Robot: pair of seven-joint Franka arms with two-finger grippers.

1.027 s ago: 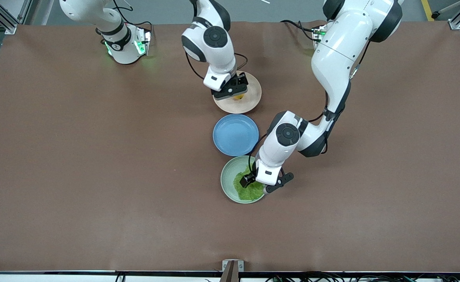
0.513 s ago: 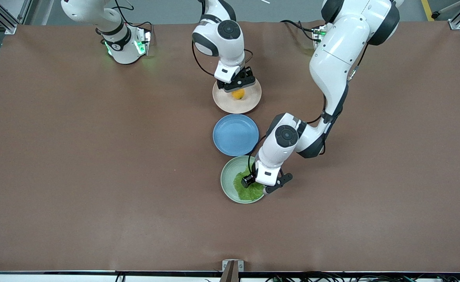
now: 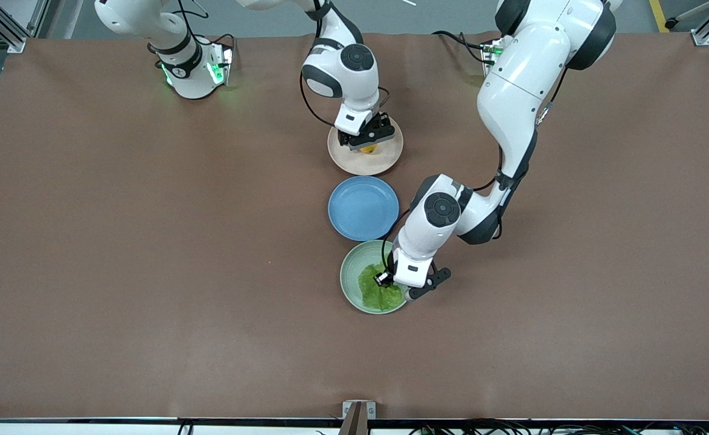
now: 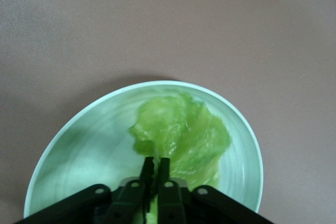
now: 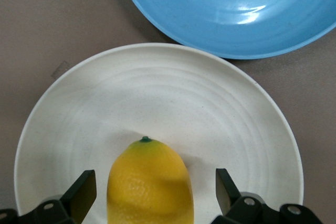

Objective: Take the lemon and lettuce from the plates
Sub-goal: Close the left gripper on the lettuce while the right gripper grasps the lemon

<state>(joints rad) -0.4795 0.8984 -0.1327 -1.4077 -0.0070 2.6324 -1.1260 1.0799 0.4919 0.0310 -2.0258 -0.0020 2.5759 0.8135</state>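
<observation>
Currently the right gripper (image 3: pixel 365 138) sits low over the pale beige-pink round plate (image 3: pixel 384 160), fingers spread wide, straddling the small oval yellow lemon (image 5: pixel 149 184), whose long axis runs along the gap. Left gripper (image 3: pixel 386 279): fingers pinched together on the crinkled green lettuce leaf (image 4: pixel 181 137), which lies in the pale mint-green round plate (image 4: pixel 79 150).

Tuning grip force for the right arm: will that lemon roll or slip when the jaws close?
The lemon looks smooth and oval, lying loose on the beige plate, so it may roll if nudged off-centre. The right gripper has its open jaws on both sides of it, which favours a centred squeeze. It looks firm, probably not fragile.
</observation>
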